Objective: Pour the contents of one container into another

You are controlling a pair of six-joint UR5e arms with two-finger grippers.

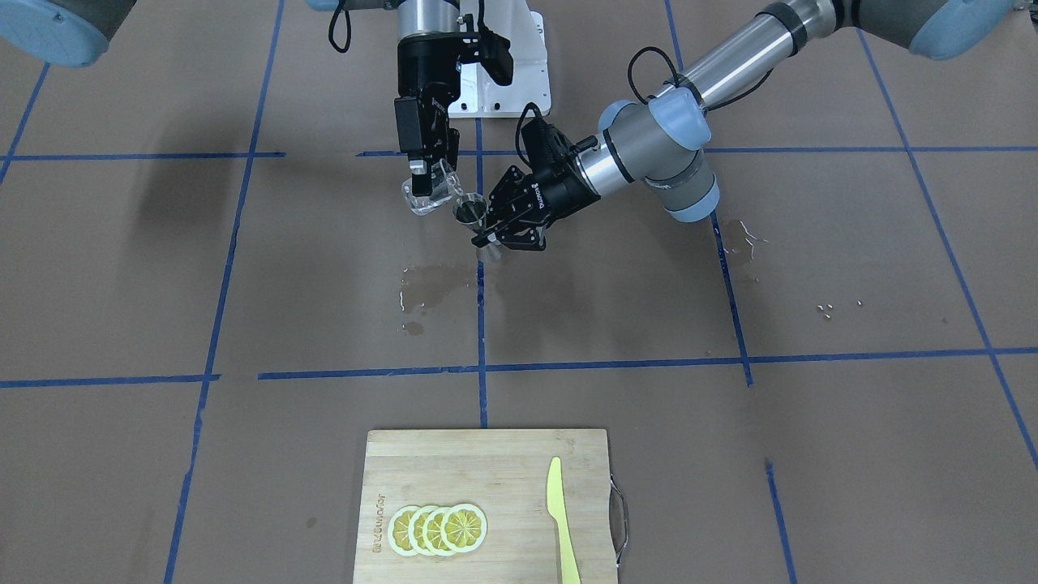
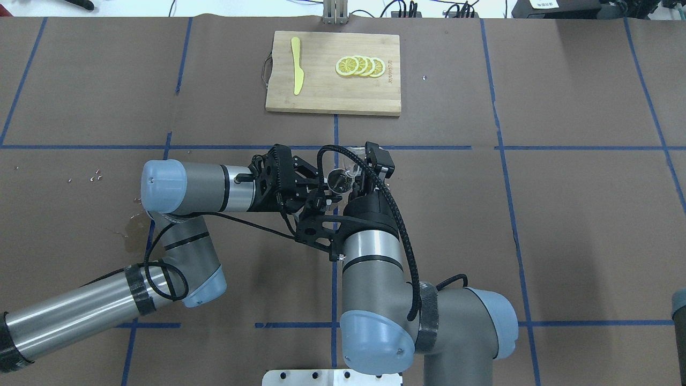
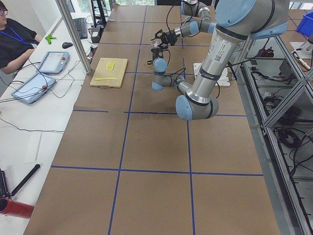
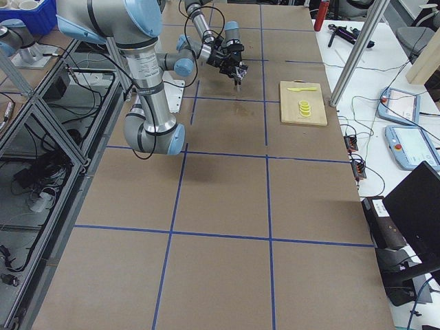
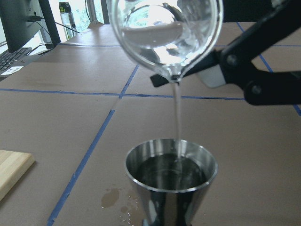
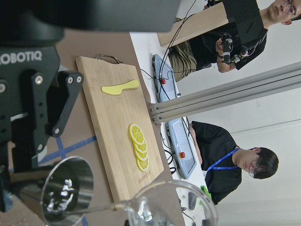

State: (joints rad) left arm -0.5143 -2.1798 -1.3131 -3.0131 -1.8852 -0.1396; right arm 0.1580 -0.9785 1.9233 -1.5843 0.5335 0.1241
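Nearest the front-facing camera, well away from the jigger [image 1: 469,211], a wooden cutting board [image 1: 486,466] lies on the worktop [image 1: 770,470]. It carries four overlapping lemon slices [image 1: 438,529] and a yellow knife [image 1: 559,519]. Between the board and the jigger, a dark wet patch [image 1: 430,284] stains the brown paper. The left pincer [image 1: 489,230] grips the jigger below its upper cup, mouth up, with liquid in the cup. The jigger seems to hang clear of the worktop, though the angle leaves that unsure. Just above and beside the jigger's rim, the right pincer [image 1: 427,173] is clamped on the tilted glass beaker [image 1: 431,195]. The beaker's lip sends a thin clear stream [image 5: 178,120] into the jigger.
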